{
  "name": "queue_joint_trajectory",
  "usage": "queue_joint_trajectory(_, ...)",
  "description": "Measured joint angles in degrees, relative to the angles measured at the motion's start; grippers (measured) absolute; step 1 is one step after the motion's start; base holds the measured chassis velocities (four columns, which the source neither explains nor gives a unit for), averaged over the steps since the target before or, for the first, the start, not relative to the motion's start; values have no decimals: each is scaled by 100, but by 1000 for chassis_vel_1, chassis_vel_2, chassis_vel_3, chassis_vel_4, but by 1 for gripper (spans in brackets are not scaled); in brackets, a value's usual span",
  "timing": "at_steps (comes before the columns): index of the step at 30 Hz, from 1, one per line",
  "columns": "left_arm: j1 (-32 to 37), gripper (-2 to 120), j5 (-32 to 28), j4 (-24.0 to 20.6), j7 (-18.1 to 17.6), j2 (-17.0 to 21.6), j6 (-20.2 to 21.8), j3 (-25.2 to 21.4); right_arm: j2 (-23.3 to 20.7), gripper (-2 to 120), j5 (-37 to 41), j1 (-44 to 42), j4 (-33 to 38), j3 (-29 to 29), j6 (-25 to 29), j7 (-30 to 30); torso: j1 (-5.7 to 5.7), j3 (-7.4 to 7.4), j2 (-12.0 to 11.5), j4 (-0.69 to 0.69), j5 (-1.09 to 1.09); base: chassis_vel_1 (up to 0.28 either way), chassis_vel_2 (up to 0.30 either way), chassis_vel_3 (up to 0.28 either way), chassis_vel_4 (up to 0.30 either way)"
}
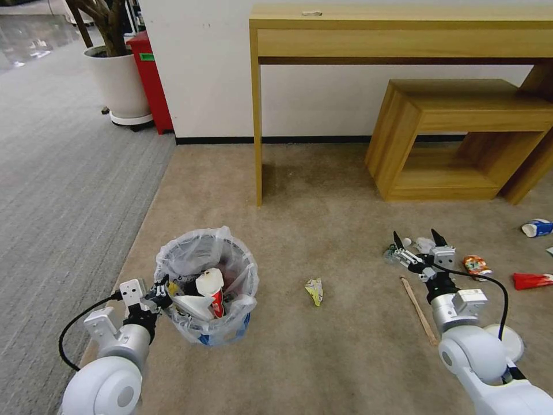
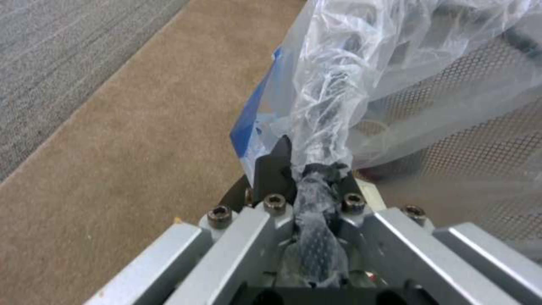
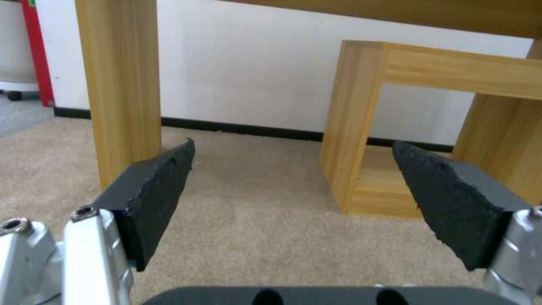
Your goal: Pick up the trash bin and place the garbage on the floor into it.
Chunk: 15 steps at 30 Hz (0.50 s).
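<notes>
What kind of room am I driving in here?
Probably an office or lobby corner: carpeted floor, a wooden desk with a low shelf against a white wall, and a potted plant by a walkway. Litter such as a stick lies around.

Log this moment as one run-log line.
left gripper: shut on trash bin rim | right gripper: open, empty, above floor litter | wooden stick: on floor
</notes>
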Motion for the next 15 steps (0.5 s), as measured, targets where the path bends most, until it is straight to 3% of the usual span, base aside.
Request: queue_joint_trajectory(15, -23, 1, -7, 49, -4, -16, 4, 0, 14, 89, 15, 42, -63, -41, 48, -52, 0, 0, 0, 0, 0, -54, 48, 56, -51)
